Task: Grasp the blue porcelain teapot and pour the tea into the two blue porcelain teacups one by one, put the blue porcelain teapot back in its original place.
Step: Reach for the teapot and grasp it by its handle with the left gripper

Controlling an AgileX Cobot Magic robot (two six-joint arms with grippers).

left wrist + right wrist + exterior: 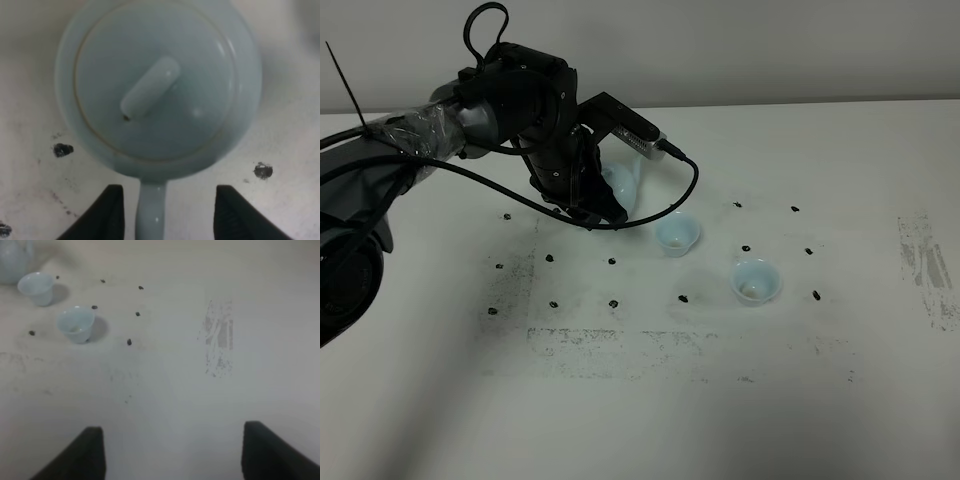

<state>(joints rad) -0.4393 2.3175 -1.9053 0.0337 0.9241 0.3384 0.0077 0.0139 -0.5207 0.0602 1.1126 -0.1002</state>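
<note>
A: So where's the blue porcelain teapot (620, 186)?
B: Upright on the surface (720, 420), lid on, just beside first teacup (677, 233); second teacup (755, 281) further right.
A: Claws?
B: Left claw (167, 200) released, straddling handle (150, 215) w/o touching. Right claw (172, 450) released, well apart from both.

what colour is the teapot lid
Pale sky-blue, plain and glossy, no pattern. The teapot lid shows best in the left wrist view.

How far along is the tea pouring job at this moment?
Nothing looks surely done: tea in the far teacup or near teacup cannot be confirmed. In hand: the open left gripper straddles the handle of the teapot. Left: likely grasping, both pours, return.
</note>
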